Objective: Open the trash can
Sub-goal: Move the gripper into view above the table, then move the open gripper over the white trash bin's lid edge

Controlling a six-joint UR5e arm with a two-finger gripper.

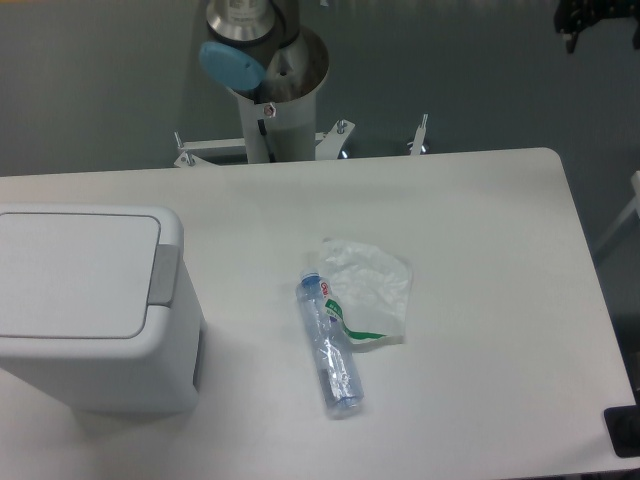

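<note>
The trash can [85, 310] is a large white boxy bin standing at the table's left side. Its flat white lid [70, 275] lies shut, with a grey push-bar strip [165, 273] along its right edge. A dark piece that looks like my gripper [592, 20] shows at the top right corner, far from the bin and above the table's back edge. It is mostly cut off by the frame, so I cannot tell how its fingers stand. Nothing touches the bin.
A clear plastic bottle [330, 345] with a blue cap end lies on its side mid-table. A crumpled clear plastic bag [368, 290] lies touching its right side. The arm's base column [270, 90] stands behind the table's back edge. A black object [625, 430] sits at the lower right edge.
</note>
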